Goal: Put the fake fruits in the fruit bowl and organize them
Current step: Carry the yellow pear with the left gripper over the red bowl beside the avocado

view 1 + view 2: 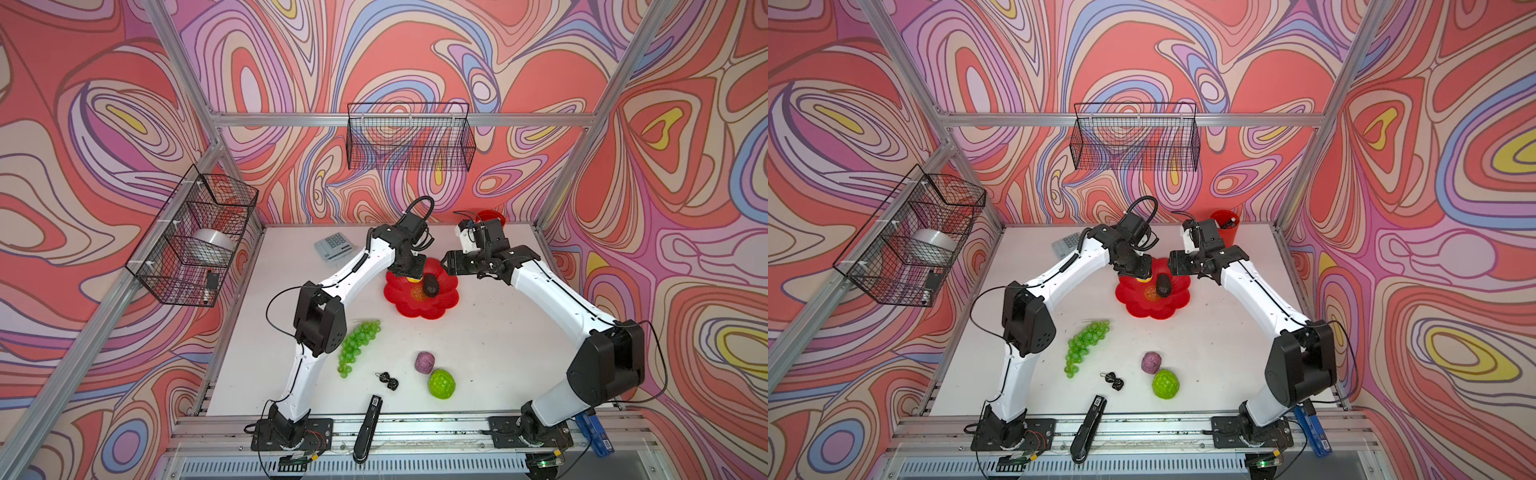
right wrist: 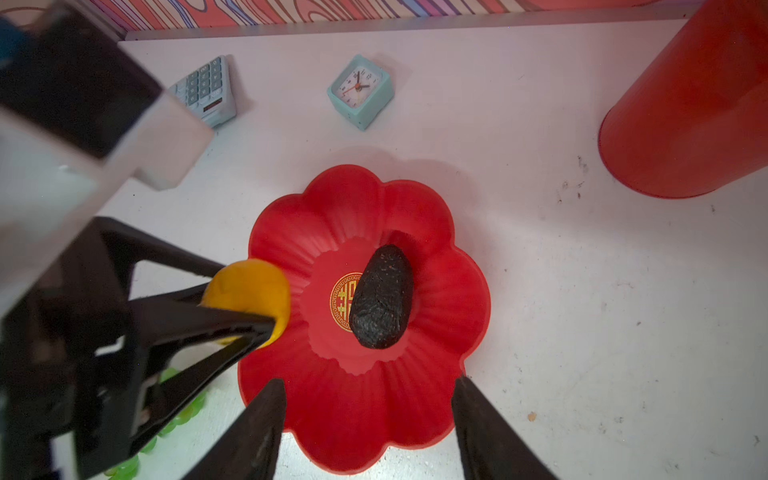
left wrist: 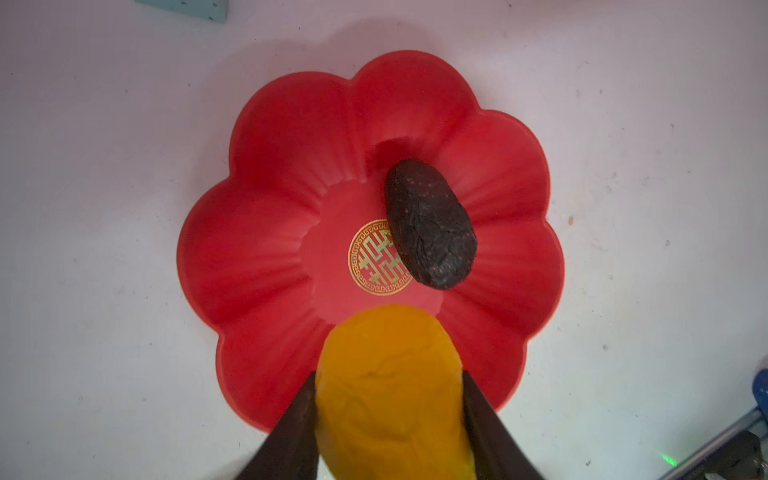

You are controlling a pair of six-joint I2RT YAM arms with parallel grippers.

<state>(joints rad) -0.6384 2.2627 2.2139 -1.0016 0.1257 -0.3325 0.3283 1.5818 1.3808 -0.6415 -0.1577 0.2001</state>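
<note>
1. Two fruits matter for this step. The yellow fruit [image 2: 249, 286] is gripped between the fingers of your left hand [image 3: 388, 376] and hangs over a sloping petal of the fruit bowl [image 3: 270, 249]. The avocado [image 3: 430, 224] lies inside the bowl, one flank overlapping the gold emblem [image 3: 376, 259] at the bowl's centre.
2. Carry the yellow fruit further in, towards the bowl's flat centre, before you let go. Released over the sloping petal, it could well roll out across the bowl's rim.
3. Lower it until it nearly touches the bowl's floor, then part the fingers slowly. A round plastic fruit dropped from height probably bounces.
4. Aim for the bare floor on the emblem's free side, just beside the avocado and not on it, so you do not shove the avocado towards the bowl's edge.
5. Your right hand [image 2: 369, 381] hovers at the bowl's rim on the avocado's side, fingers apart and empty. Hold it off the bowl's centre so the two hands do not meet.
6. Three fruits lie on the counter well apart from the bowl: the grape bunch [image 1: 357, 343], the purple ball [image 1: 425, 362] and the bumpy green fruit [image 1: 441, 383]. Leave room in the bowl for them.
</note>
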